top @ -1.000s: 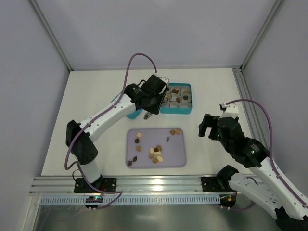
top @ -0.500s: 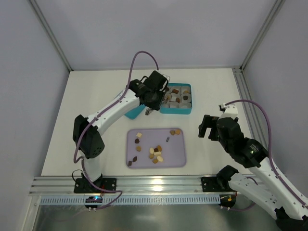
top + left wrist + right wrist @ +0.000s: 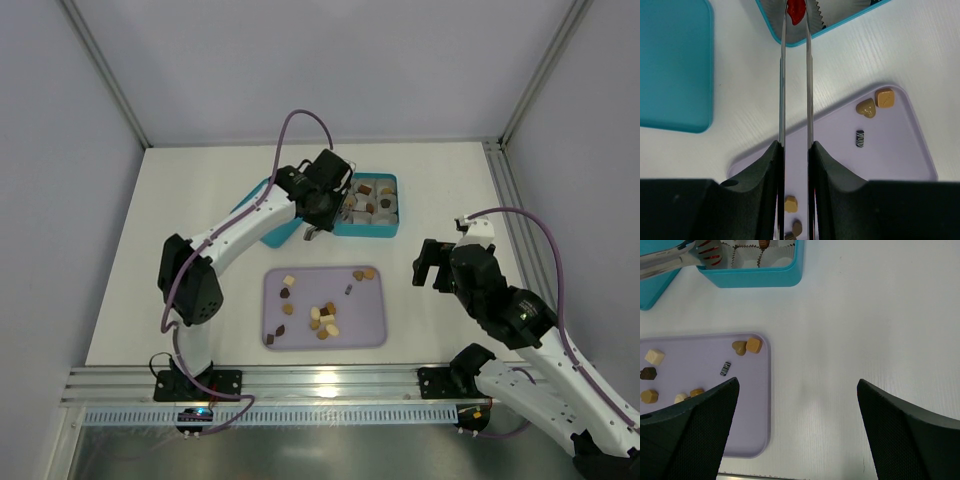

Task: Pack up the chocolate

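Ahead of the left tool (image 3: 795,147), one red chocolate (image 3: 796,11) sits pinched in the tongs (image 3: 795,90) it clamps, over the teal box (image 3: 365,233). This looks like the placing step; next, lower and release. Under that tool, roughly a dozen pieces (image 3: 322,320) lie on one purple tray (image 3: 370,320). The right tool (image 3: 797,382) gapes over the tabletop (image 3: 865,315).

You have bright, even light on the white table (image 3: 200,190), with faint soft shadows under the arms. Glare sits on the metal rail (image 3: 325,390). Near each wrist lens the left end effector (image 3: 795,12) and right end effector (image 3: 797,384) blur darkly; the table beyond is sharp.
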{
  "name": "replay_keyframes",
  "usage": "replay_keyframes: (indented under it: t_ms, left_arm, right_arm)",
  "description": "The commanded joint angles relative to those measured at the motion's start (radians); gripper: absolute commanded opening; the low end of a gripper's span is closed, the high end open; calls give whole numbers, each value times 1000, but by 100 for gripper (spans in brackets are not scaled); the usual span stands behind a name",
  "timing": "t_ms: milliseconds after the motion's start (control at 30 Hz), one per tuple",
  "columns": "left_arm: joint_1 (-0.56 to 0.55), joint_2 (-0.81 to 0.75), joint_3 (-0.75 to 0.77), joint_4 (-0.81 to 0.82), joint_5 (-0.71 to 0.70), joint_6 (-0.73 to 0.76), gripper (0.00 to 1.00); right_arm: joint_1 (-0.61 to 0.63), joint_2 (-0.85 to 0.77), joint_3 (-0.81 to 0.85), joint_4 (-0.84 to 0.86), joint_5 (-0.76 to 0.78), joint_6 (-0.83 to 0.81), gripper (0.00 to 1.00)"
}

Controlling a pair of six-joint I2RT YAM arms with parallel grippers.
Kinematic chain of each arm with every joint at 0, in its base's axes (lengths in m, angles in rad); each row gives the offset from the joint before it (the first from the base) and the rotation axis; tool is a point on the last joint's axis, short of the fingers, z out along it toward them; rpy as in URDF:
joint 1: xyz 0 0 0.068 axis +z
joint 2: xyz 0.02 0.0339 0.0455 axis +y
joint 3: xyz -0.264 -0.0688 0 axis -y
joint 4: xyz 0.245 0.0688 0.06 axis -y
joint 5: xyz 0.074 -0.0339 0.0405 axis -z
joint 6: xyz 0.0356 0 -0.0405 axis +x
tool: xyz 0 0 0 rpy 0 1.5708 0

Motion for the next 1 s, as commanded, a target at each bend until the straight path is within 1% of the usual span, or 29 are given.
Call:
replay_keyframes:
  t_ms: [0, 300, 500, 667, 967]
  left_arm:
    - [8, 10, 25, 27, 13, 19, 29]
    - [13, 25, 30, 35, 12, 19, 30]
    - [16, 28, 28, 38, 11, 20, 32]
    - [16, 28, 36, 35, 11, 26, 36]
    - [19, 17, 48, 30, 10, 29, 37]
  right_arm:
    - [-3, -13, -1, 20, 25, -15, 100]
    - [-3, -10, -3, 22, 25, -16, 100]
    - [-3, -10, -3, 22, 25, -16, 100]
    - [-3, -8, -4, 24, 26, -15, 100]
    - [-3, -11, -4, 25, 25, -16, 100]
